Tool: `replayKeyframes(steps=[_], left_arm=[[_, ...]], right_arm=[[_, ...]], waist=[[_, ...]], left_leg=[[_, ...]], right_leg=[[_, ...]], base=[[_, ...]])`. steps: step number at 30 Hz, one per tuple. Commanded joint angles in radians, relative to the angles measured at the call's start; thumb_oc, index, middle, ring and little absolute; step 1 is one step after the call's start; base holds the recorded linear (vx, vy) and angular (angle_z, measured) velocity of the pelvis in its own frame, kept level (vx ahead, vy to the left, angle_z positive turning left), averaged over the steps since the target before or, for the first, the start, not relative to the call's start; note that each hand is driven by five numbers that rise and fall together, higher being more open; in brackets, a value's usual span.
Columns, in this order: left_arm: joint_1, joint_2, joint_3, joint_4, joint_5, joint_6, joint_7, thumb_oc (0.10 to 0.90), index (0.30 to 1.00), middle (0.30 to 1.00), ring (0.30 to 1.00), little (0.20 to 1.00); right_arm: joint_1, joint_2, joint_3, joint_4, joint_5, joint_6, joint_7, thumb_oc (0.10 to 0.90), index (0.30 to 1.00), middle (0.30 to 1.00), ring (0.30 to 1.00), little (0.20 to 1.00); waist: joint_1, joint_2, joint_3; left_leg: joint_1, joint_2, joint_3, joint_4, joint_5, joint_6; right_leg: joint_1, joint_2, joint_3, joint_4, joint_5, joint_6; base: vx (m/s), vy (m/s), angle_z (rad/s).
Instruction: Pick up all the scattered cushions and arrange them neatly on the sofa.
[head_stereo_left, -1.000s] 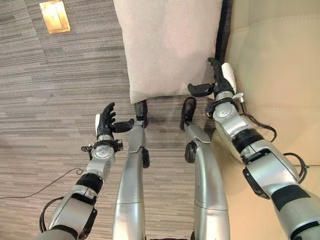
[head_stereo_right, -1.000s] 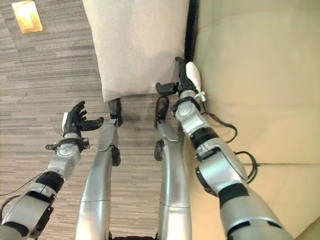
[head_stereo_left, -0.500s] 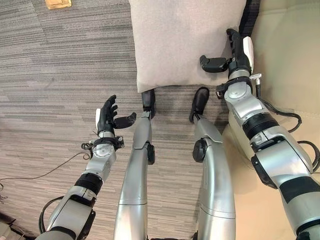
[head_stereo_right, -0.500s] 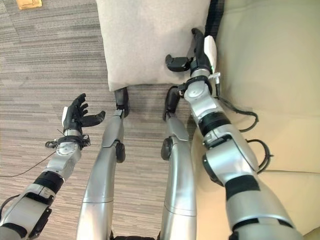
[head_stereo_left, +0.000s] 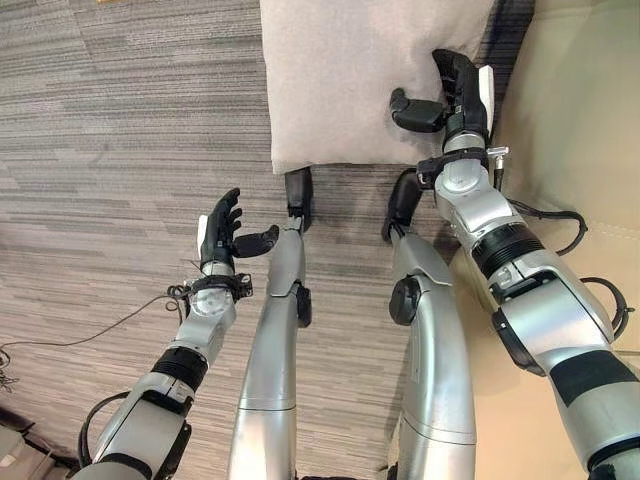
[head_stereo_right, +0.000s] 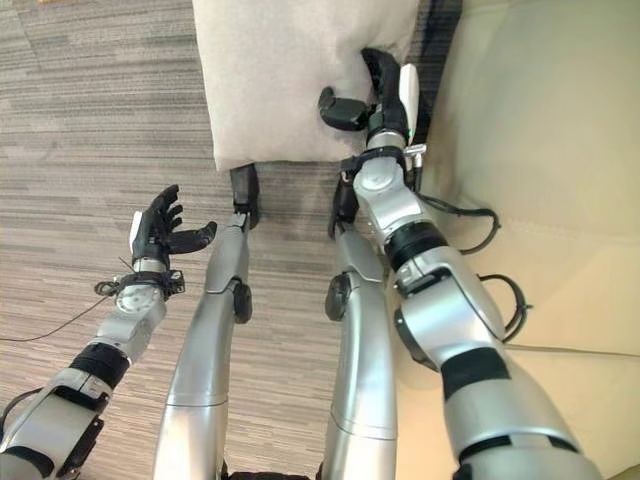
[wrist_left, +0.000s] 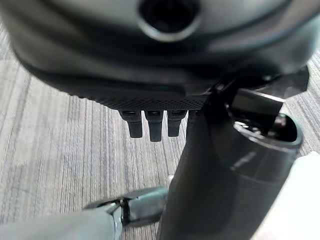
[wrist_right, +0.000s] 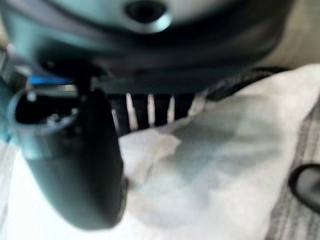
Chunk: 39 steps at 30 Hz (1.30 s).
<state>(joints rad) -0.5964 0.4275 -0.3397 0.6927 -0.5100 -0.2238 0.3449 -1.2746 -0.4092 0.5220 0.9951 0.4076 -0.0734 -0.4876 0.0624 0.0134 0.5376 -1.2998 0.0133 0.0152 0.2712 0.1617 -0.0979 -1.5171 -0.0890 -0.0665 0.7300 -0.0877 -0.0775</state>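
A large beige cushion (head_stereo_left: 370, 80) lies flat on the grey carpet, close beside the sofa (head_stereo_left: 580, 150). My right hand (head_stereo_left: 455, 95) is over the cushion's right near corner, fingers pointing away and thumb spread to the left, open. In the right wrist view its fingers (wrist_right: 150, 107) reach the cushion's edge (wrist_right: 210, 165), with the thumb (wrist_right: 85, 165) above the fabric. My left hand (head_stereo_left: 222, 238) hovers open over bare carpet, well short of the cushion's left near corner; its wrist view shows straight fingers (wrist_left: 150, 127) above carpet.
The cream leather sofa fills the right side, with a dark strip (head_stereo_left: 512, 40) between it and the cushion. Striped grey carpet (head_stereo_left: 120, 150) spreads to the left.
My right hand has moved forward and then left, from beside the sofa onto the cushion's right near corner. The left hand has stayed put. The camera has shifted.
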Motion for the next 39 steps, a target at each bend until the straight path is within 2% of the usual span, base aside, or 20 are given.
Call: replayKeyframes(steps=[1,2,3,4,5,6,7,8,10,18,19,23,24,27,28,30,33,34,35,39], left_arm=[[0.143,0.041,0.050,-0.062,-0.005,-0.025,0.048,0.800,0.900,0.900,0.900,0.900],[0.147,0.040,0.057,-0.063,-0.003,-0.023,0.051,0.800,0.900,0.900,0.900,0.900],[0.142,0.041,0.065,-0.067,0.000,-0.021,0.054,0.800,0.900,0.900,0.900,0.900],[0.150,0.038,0.064,-0.066,0.002,-0.021,0.055,0.800,0.900,0.900,0.900,0.900],[0.154,0.030,0.069,-0.070,0.005,-0.020,0.057,0.800,0.900,0.900,0.900,0.900],[0.146,0.032,0.072,-0.072,0.006,-0.020,0.058,0.800,0.900,0.900,0.900,0.900],[0.154,0.030,0.068,-0.071,0.005,-0.020,0.057,0.800,0.900,0.900,0.900,0.900],[0.148,0.023,0.074,-0.077,0.010,-0.017,0.054,0.800,0.900,0.900,0.900,0.900],[0.154,0.014,0.076,-0.088,0.013,-0.015,0.050,0.800,0.900,0.900,0.900,0.900],[0.187,-0.003,0.104,-0.128,0.036,-0.008,0.039,0.800,0.900,0.900,0.900,0.900],[0.194,-0.002,0.116,-0.137,0.044,-0.008,0.036,0.800,0.900,0.900,0.900,0.900],[0.233,0.000,0.145,-0.151,0.058,-0.005,0.023,0.800,0.900,0.900,0.900,0.900],[0.233,0.000,0.145,-0.151,0.058,-0.005,0.023,0.800,0.900,0.900,0.900,0.900],[0.286,0.002,0.178,-0.169,0.060,0.002,-0.003,0.800,0.900,0.900,0.900,0.900],[0.288,0.002,0.178,-0.170,0.061,0.003,-0.003,0.800,0.900,0.900,0.900,0.900],[0.322,0.002,0.194,-0.185,0.061,0.007,-0.024,0.800,0.900,0.900,0.900,0.900],[0.354,-0.006,0.219,-0.202,0.048,0.011,-0.039,0.800,0.900,0.900,0.900,0.900],[0.354,-0.006,0.219,-0.202,0.048,0.011,-0.039,0.800,0.900,0.900,0.900,0.900],[0.384,-0.021,0.230,-0.218,0.036,0.011,-0.049,0.800,0.900,0.900,0.900,0.900],[0.437,-0.033,0.246,-0.259,0.037,0.020,-0.072,0.800,0.900,0.900,0.900,0.900]], right_arm=[[-0.016,0.183,0.042,-0.131,0.031,-0.107,0.063,0.400,0.300,0.300,0.300,0.300],[-0.010,0.179,0.035,-0.133,0.028,-0.105,0.060,0.400,0.300,0.300,0.300,0.300],[-0.015,0.174,0.025,-0.138,0.026,-0.106,0.057,0.400,0.300,0.300,0.300,0.300],[0.001,0.174,0.017,-0.139,0.028,-0.107,0.055,0.400,0.300,0.300,0.300,0.300],[0.018,0.163,-0.004,-0.149,0.028,-0.107,0.050,0.400,0.300,0.300,0.300,0.300],[0.010,0.160,-0.004,-0.152,0.027,-0.107,0.049,0.400,0.300,0.300,0.300,0.300],[0.020,0.163,-0.004,-0.150,0.028,-0.106,0.049,0.400,0.300,0.300,0.300,0.300],[0.025,0.147,-0.016,-0.168,0.022,-0.105,0.046,0.400,0.300,0.300,0.300,0.300],[0.041,0.130,-0.028,-0.189,0.019,-0.105,0.044,0.400,0.300,0.300,0.300,0.300],[0.147,0.070,-0.094,-0.306,0.009,-0.125,0.045,0.400,0.300,0.300,0.300,0.300],[0.179,0.062,-0.108,-0.349,0.003,-0.130,0.053,0.400,0.300,0.300,0.300,0.300],[0.258,0.030,-0.136,-0.426,-0.032,-0.122,0.070,0.400,0.300,0.300,0.300,0.300],[0.258,0.030,-0.136,-0.427,-0.032,-0.122,0.070,0.400,0.300,0.300,0.300,0.300],[0.327,-0.018,-0.152,-0.499,-0.096,-0.102,0.094,0.400,0.300,0.300,0.300,0.300],[0.330,-0.018,-0.152,-0.500,-0.096,-0.102,0.093,0.400,0.300,0.300,0.300,0.300],[0.384,-0.040,-0.174,-0.554,-0.119,-0.099,0.114,0.400,0.300,0.300,0.300,0.300],[0.455,-0.051,-0.204,-0.629,-0.118,-0.099,0.137,0.400,0.300,0.300,0.300,0.300],[0.456,-0.051,-0.204,-0.629,-0.118,-0.099,0.137,0.400,0.300,0.300,0.300,0.300],[0.514,-0.060,-0.225,-0.677,-0.117,-0.102,0.155,0.400,0.300,0.300,0.300,0.300],[0.616,-0.104,-0.263,-0.777,-0.147,-0.094,0.191,0.400,0.300,0.300,0.300,0.300]], waist=[[-0.005,0.063,-0.018],[-0.006,0.062,-0.018],[-0.007,0.060,-0.018],[-0.008,0.059,-0.018],[-0.011,0.055,-0.018],[-0.011,0.055,-0.018],[-0.011,0.055,-0.018],[-0.015,0.051,-0.018],[-0.018,0.047,-0.018],[-0.032,0.011,-0.018],[-0.035,-0.007,-0.018],[-0.043,-0.034,-0.018],[-0.043,-0.034,-0.018],[-0.048,-0.062,-0.018],[-0.047,-0.061,-0.018],[-0.047,-0.080,-0.018],[-0.051,-0.104,-0.024],[-0.050,-0.103,-0.021],[-0.056,-0.119,-0.054],[-0.066,-0.140,-0.116]], left_leg=[[0.032,-0.021,-0.008,0.125,-0.204,0.076],[0.034,-0.021,-0.009,0.121,-0.203,0.075],[0.010,-0.019,-0.006,0.106,-0.167,0.078],[0.043,-0.019,-0.011,0.104,-0.195,0.073],[0.063,-0.016,-0.013,0.085,-0.189,0.070],[0.037,-0.014,-0.008,0.079,-0.159,0.074],[0.065,-0.015,-0.013,0.083,-0.189,0.069],[0.068,-0.011,-0.008,0.055,-0.151,0.069],[0.099,-0.010,-0.012,0.036,-0.144,0.066],[0.309,-0.014,-0.020,-0.038,-0.136,0.048],[0.377,-0.012,-0.019,-0.073,-0.135,0.044],[0.518,0.000,-0.014,-0.113,-0.139,0.037],[0.518,0.000,-0.014,-0.114,-0.139,0.037],[0.648,0.004,-0.012,-0.129,-0.151,0.033],[0.651,0.005,-0.012,-0.131,-0.151,0.033],[0.754,0.011,-0.007,-0.144,-0.164,0.032],[0.848,0.014,0.002,-0.159,-0.168,0.030],[0.853,0.015,0.002,-0.158,-0.173,0.030],[0.899,0.019,0.009,-0.173,-0.173,0.029],[0.990,0.031,0.021,-0.203,-0.181,0.029]], right_leg=[[0.080,0.027,0.094,-0.071,-0.056,0.129],[0.084,0.029,0.095,-0.074,-0.055,0.128],[0.063,0.033,0.088,-0.094,-0.017,0.122],[0.092,0.037,0.094,-0.087,-0.048,0.128],[0.110,0.043,0.092,-0.102,-0.044,0.128],[0.088,0.042,0.085,-0.116,-0.011,0.122],[0.112,0.043,0.092,-0.104,-0.043,0.128],[0.116,0.047,0.083,-0.133,-0.008,0.124],[0.143,0.053,0.080,-0.146,-0.003,0.123],[0.343,0.059,0.056,-0.225,0.012,0.126],[0.401,0.058,0.042,-0.256,0.021,0.132],[0.545,0.056,0.022,-0.340,0.046,0.141],[0.546,0.056,0.022,-0.340,0.046,0.141],[0.702,0.051,0.006,-0.415,0.059,0.146],[0.706,0.052,0.006,-0.417,0.060,0.146],[0.827,0.045,-0.001,-0.464,0.072,0.152],[0.937,0.042,-0.007,-0.506,0.084,0.156],[0.941,0.043,-0.007,-0.503,0.079,0.156],[0.999,0.041,-0.012,-0.533,0.085,0.158],[1.097,0.039,-0.011,-0.567,0.084,0.162]], base=[[0.00,0.000,0.00],[-0.06,-0.032,0.02],[0.00,0.000,0.00],[-0.03,-0.049,0.00],[-0.03,-0.039,0.00],[0.00,0.000,0.00],[-0.07,-0.032,0.01],[-0.04,-0.043,0.00],[-0.08,-0.051,-0.03],[-0.08,-0.019,-0.02],[-0.07,-0.007,-0.06],[-0.09,-0.005,-0.11],[-0.06,0.000,-0.07],[-0.07,-0.003,-0.05],[-0.04,0.024,-0.04],[-0.01,0.050,0.01],[0.02,0.038,-0.07],[0.07,0.044,-0.11],[0.11,0.042,-0.10],[0.11,0.053,-0.01]])
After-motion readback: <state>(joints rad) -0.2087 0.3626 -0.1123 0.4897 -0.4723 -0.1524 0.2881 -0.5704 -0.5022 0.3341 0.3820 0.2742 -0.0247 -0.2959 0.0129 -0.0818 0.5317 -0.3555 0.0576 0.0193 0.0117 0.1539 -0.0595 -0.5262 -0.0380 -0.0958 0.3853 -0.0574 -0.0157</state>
